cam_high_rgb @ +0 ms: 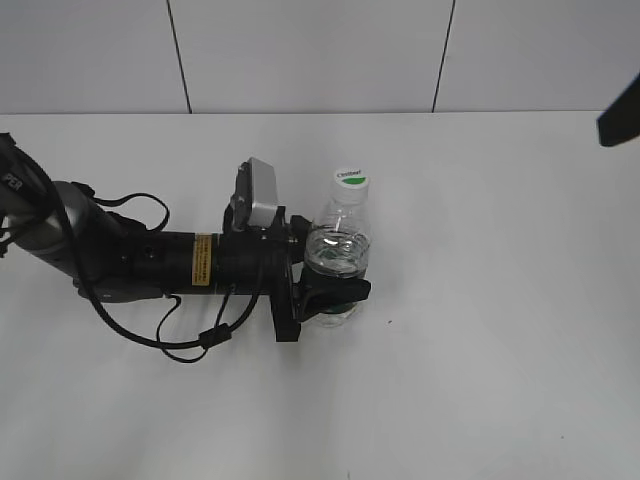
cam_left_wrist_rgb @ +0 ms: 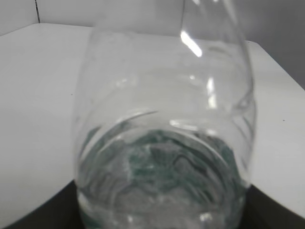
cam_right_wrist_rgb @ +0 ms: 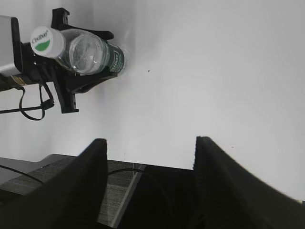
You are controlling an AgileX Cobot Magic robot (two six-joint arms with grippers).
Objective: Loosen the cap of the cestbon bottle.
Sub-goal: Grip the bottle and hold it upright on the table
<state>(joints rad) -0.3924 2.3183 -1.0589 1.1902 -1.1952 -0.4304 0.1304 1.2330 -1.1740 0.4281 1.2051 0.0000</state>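
Observation:
The clear cestbon bottle point(cam_high_rgb: 340, 250) stands upright on the white table, its dark green label low on the body. Its white cap point(cam_high_rgb: 351, 180) with a green patch sits on the neck. My left gripper point(cam_high_rgb: 335, 288) is shut on the bottle's lower body. In the left wrist view the bottle point(cam_left_wrist_rgb: 164, 143) fills the frame. In the right wrist view the bottle point(cam_right_wrist_rgb: 93, 52) and cap point(cam_right_wrist_rgb: 46, 40) show at the top left. My right gripper point(cam_right_wrist_rgb: 150, 148) is open and empty, well away from the bottle; a dark piece of it point(cam_high_rgb: 620, 115) shows at the exterior view's right edge.
The white table point(cam_high_rgb: 480, 350) spreads around the bottle. A tiled wall point(cam_high_rgb: 300, 50) stands behind it. The left arm's black cable point(cam_high_rgb: 185, 345) lies on the table. The table's front edge and a dark floor point(cam_right_wrist_rgb: 109, 191) show under my right gripper.

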